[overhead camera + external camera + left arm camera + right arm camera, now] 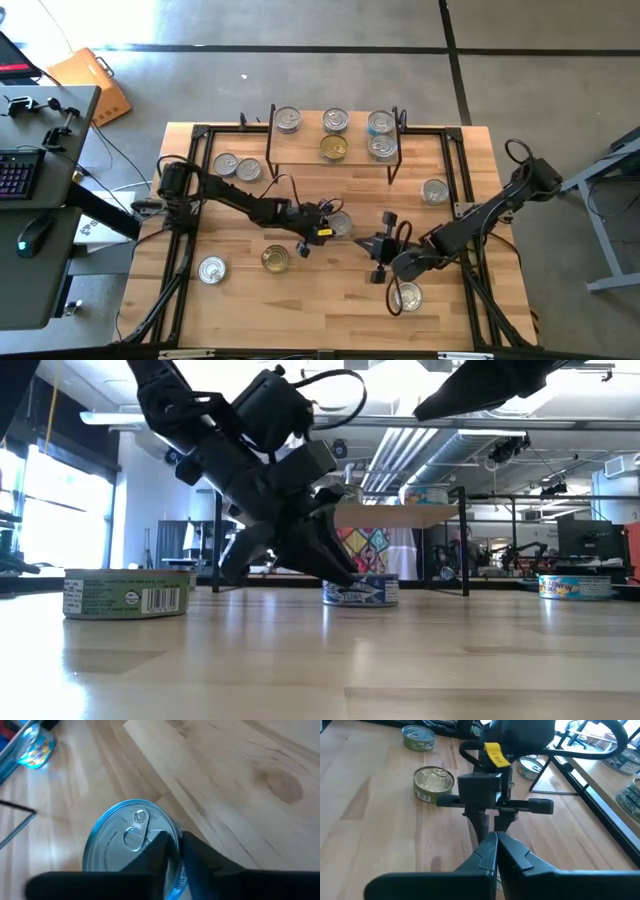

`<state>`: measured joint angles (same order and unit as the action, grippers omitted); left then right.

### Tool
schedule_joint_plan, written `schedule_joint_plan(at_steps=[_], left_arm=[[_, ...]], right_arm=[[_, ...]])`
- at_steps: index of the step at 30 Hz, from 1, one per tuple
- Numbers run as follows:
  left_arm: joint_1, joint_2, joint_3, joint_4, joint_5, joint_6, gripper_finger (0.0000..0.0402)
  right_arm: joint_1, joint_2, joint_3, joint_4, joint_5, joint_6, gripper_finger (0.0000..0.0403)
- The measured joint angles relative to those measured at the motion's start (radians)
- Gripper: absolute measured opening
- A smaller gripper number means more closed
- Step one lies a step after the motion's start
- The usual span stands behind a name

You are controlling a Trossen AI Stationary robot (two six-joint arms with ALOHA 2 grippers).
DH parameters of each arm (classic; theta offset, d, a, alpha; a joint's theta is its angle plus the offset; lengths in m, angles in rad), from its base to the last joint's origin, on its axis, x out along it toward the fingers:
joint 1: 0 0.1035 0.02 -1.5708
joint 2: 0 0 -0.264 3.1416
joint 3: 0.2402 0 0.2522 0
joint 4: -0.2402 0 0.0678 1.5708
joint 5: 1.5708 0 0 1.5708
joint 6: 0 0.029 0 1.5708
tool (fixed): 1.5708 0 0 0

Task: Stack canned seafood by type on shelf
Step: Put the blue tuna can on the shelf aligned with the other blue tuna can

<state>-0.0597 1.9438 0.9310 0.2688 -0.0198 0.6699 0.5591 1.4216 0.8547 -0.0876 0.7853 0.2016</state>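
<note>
My left pincer [172, 851] pinches the rim of a round silver-lidded tin [131, 842] directly beneath it; five tins sit on the light-wood shelf [300, 150] ahead, six others remain unstacked.

Floor around my table [300, 300] is grey concrete [300, 60] with dark seams crossing it, one running off toward 1 o'clock. Over at 9 o'clock there's a dark desk [40, 200] with a keyboard [18, 172] lit up in colours and a mouse [36, 234]. An orange-brown box [92, 82] sits on the floor at about 10 o'clock. Looking level across the room, bright windows [50, 500] are on the left, long ceiling light strips [400, 440] and exposed ducting sit overhead, and there's a colourful poster [365, 550] way at the back.
</note>
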Motion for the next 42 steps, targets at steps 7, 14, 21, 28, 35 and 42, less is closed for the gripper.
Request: schedule_joint_plan(at_steps=[7,14,21,28,35,42], left_arm=[[-0.047,-0.015,-0.002,-0.028,-0.128,-0.067,0.0004],[-0.132,-0.107,-0.011,-0.118,-0.308,-0.085,0.0001],[-0.205,-0.238,-0.008,-0.254,-0.517,-0.102,0.0],[-0.271,-0.374,-0.008,-0.348,-0.693,-0.157,0.0],[-0.247,-0.584,-0.006,-0.521,-0.735,-0.24,0.0],[-0.064,-0.686,-0.006,-0.584,-0.665,-0.174,0.0]], right_arm=[[-0.001,0.0,0.0,-0.006,0.001,-0.001,0.0],[-0.001,0.0,-0.001,-0.007,0.002,0.002,0.0],[-0.001,0.0,-0.001,-0.009,0.003,0.0,0.0],[-0.001,0.0,-0.002,-0.014,0.003,0.002,0.0],[-0.002,0.0,-0.002,-0.014,0.003,0.0,0.0],[-0.002,0.0,-0.002,-0.021,0.018,0.0,0.0]])
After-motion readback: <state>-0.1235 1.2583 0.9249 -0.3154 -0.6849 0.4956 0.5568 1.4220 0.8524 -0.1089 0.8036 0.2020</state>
